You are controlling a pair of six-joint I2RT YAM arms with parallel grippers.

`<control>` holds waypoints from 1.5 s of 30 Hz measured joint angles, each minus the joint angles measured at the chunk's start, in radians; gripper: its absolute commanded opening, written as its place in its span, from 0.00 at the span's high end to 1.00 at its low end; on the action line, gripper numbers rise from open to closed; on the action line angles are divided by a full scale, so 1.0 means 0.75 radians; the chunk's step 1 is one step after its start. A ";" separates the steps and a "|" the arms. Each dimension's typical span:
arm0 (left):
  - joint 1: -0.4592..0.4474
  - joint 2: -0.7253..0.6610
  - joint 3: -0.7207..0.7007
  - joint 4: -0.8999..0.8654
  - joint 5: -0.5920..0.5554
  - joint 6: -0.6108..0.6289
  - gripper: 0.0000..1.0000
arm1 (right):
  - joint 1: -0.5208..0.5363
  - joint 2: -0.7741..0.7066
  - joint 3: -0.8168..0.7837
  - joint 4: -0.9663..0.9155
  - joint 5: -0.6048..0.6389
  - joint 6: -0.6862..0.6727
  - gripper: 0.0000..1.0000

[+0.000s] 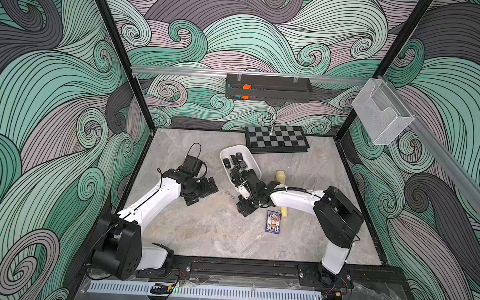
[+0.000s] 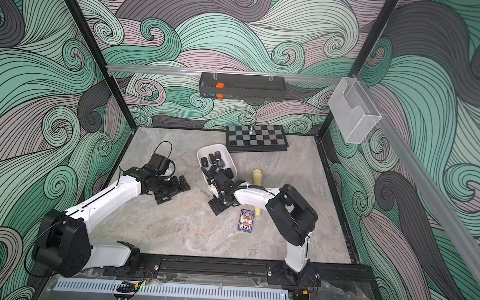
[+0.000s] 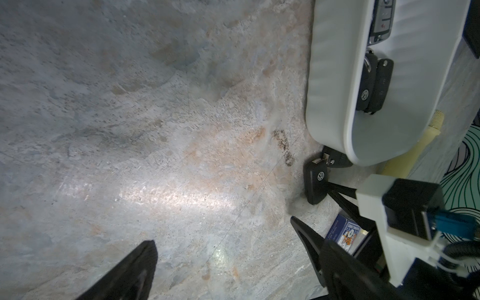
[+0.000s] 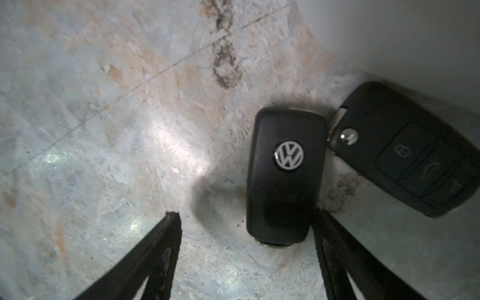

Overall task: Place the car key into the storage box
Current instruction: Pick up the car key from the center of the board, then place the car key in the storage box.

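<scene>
- In the right wrist view, the right tool (image 4: 245, 214) is low over the counter (image 4: 104, 130). Its jaws are wide apart around the tail end of the car key (image 4: 285, 168). One finger touches the key's side and the other stands clear, so we see no grip on it.
- The car key lies flat on the counter, logo up, outside the storage box (image 4: 415, 39), which is only a white blur here.
- A second key (image 4: 405, 155), buttons up, lies just beside it, with its metal end at the car key's corner.
- The left wrist view adds that both lie at the box's rounded end, the second key (image 3: 336, 157) partly under the rim. It also shows more keys (image 3: 374, 83) inside the box.
- In both top views the right arm (image 1: 295, 198) hides the car key. We see the box (image 1: 251, 158) with a heap of black keys in it.
- The left tool (image 3: 222, 231) is fully open and empty over bare counter, near the box without touching it.
- The top views also show the chessboard (image 1: 277, 138), card pack (image 1: 273, 221) and cream stick (image 1: 280, 176).
</scene>
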 measured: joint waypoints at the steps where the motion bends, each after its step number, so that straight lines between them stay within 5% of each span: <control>1: 0.002 -0.007 -0.002 0.000 0.002 0.004 0.01 | 0.000 0.008 0.010 -0.007 0.026 -0.005 0.26; 6: 0.014 -0.034 -0.019 -0.009 0.009 0.018 0.01 | -0.001 0.060 0.069 -0.019 0.087 -0.012 0.33; 20: 0.027 -0.196 -0.129 -0.047 0.014 0.021 0.01 | 0.000 0.098 0.107 -0.032 0.137 0.018 0.76; 34: 0.036 -0.205 -0.130 -0.069 0.014 0.063 0.01 | 0.009 -0.148 -0.059 -0.086 0.124 0.106 0.77; 45: 0.061 -0.145 -0.129 -0.067 0.048 0.092 0.01 | -0.030 -0.243 0.094 -0.145 0.109 0.141 0.74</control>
